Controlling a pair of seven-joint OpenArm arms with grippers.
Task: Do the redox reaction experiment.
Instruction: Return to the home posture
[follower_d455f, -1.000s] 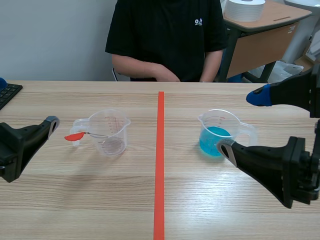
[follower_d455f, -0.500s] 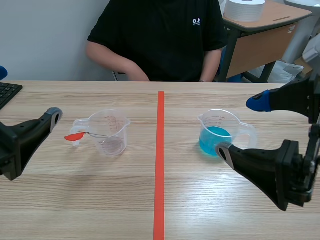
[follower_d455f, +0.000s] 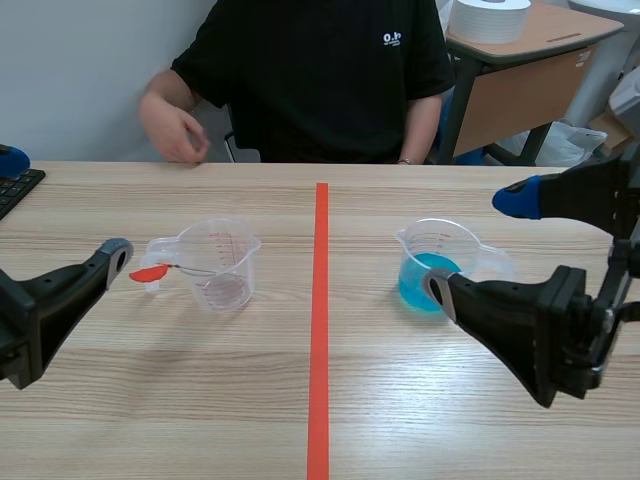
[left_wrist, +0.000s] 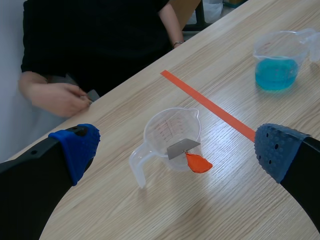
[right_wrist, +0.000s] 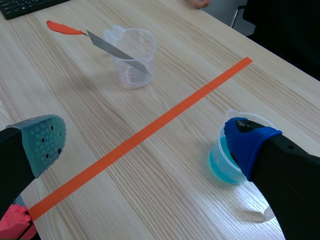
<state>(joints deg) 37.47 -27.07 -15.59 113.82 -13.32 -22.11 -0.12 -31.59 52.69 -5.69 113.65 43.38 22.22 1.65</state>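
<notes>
Left fingers: wide apart, empty.
Right fingers: wide apart, empty.
Metal strip: leaning in the clear cup on the worktop — light, thin, likely slippery; pinch its orange tab.

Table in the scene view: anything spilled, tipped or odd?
Nothing stands out: the clear plastic cup of blue liquid stands upright, unspilled, and the orange-handled metal blade leans in the upright empty clear plastic cup.

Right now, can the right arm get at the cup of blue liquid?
Probably yes: the cup of blue liquid stands close by the right arm's fingers, which are open, and nothing lies between.
</notes>
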